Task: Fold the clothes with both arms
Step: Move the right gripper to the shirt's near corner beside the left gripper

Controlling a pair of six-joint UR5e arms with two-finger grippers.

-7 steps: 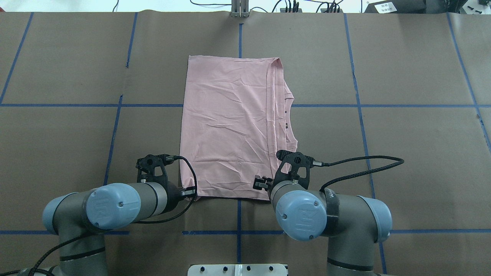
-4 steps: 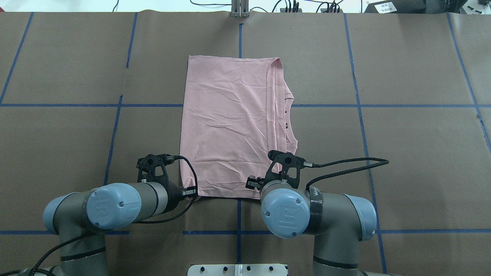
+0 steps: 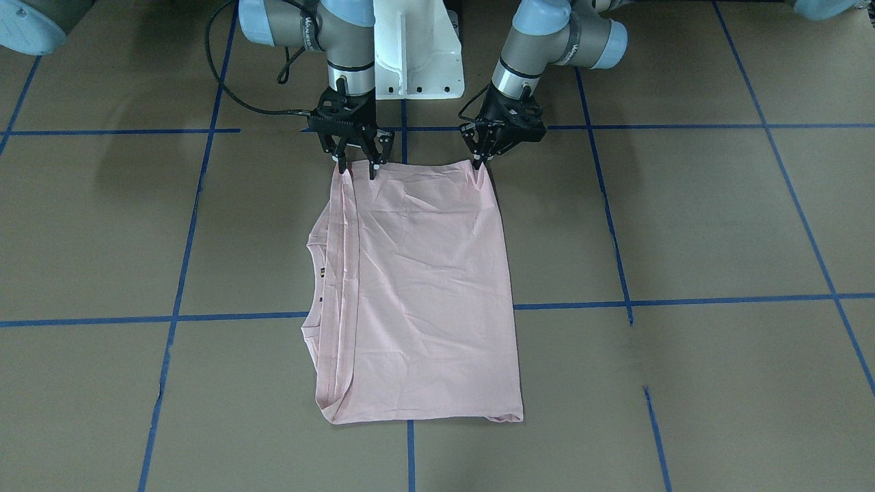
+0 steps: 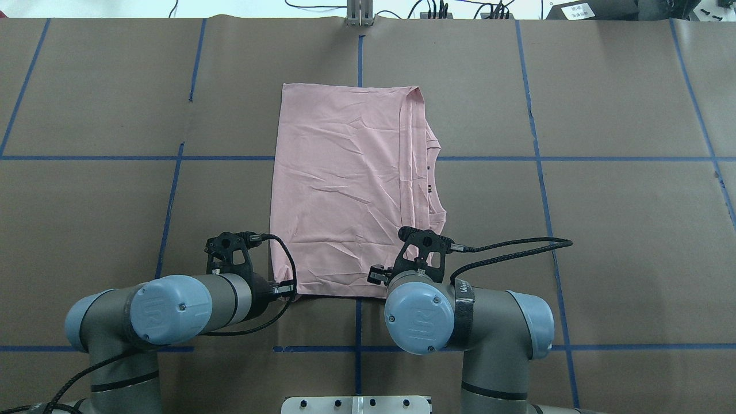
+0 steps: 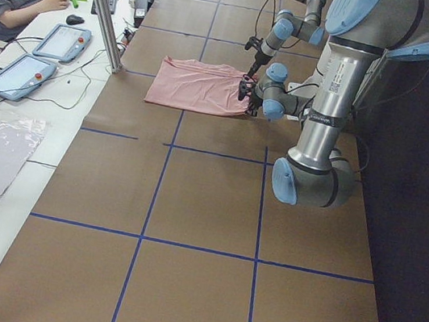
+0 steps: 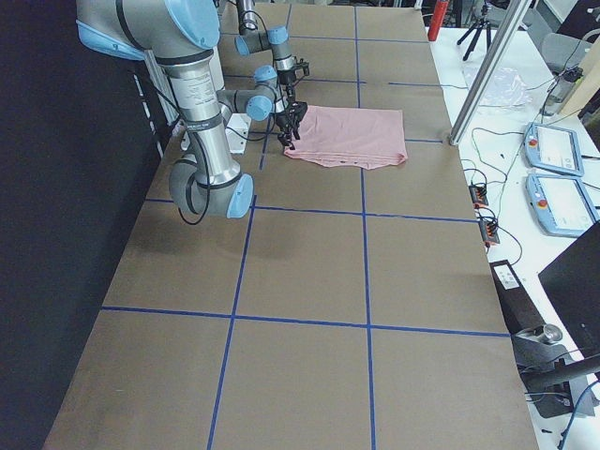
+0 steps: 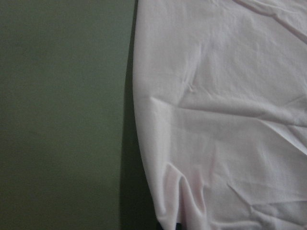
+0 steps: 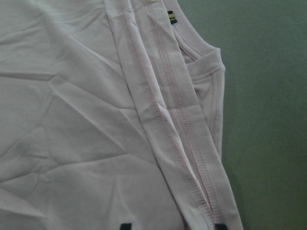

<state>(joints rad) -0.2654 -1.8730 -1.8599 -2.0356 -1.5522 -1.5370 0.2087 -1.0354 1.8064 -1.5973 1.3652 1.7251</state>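
Right gripper (image 3: 356,169) has shifted inward, spread astride the T-shirt (image 3: 417,287) hem beneath it. Left gripper (image 3: 478,162) pinches its corner. Likely next: close right, lift both.

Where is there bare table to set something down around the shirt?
Bare table lies wide on both sides of the shirt and in a strip beyond its far edge. Crowded at the near edge: left claw and right claw sit at its corners.

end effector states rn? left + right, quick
Left end effector: closed on a corner of the pink T-shirt.
Right end effector: open, fingers apart over the T-shirt's other robot-side corner, holding nothing.
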